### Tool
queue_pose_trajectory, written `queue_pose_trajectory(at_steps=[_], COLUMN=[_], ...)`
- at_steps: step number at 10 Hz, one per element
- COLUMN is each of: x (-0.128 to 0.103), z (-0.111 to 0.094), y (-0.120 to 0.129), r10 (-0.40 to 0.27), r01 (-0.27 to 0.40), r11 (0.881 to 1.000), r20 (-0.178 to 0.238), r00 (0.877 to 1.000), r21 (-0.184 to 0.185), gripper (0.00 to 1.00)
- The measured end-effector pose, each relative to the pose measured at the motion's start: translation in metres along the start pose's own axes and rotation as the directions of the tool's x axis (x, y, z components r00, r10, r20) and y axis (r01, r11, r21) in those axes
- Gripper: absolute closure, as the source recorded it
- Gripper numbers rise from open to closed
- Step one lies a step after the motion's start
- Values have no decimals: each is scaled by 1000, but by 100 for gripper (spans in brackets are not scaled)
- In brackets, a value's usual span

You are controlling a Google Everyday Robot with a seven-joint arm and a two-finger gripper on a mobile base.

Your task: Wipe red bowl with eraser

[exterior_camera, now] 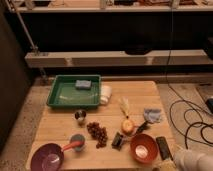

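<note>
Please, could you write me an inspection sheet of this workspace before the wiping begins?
Surface: wooden table, crowded.
Job's things: red bowl front right, upright; eraser lying flat just right of it.
Clutter: green tray holding a blue sponge; purple bowl; small black block; blue-grey cloth; metal cup.
Tool: lower right edge, near the eraser, open, holding nothing.
Cables: black loops on the floor, right of the table.
Surroundings: pale shelf beam behind.

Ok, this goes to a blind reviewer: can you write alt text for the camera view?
A wooden table holds a red bowl with a dark eraser lying just right of it; the robot's gripper sits at the bottom right corner near the eraser. Also there: a purple bowl and a green tray.
</note>
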Motion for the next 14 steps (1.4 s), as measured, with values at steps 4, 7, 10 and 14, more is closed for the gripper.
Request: queue_pose_trajectory(at_steps=[4, 7, 10, 14], x=[-6, -4, -5, -2], z=[1, 4, 7, 2], y=[0, 2, 6, 14], r10=[48, 73, 73, 59], r01=[-49, -75, -76, -63], r11=[998, 995, 994, 993], r20=[-25, -37, -36, -34], r00=[999, 997, 997, 998], r21=[-41, -60, -75, -99], gripper=[20, 22, 51, 90])
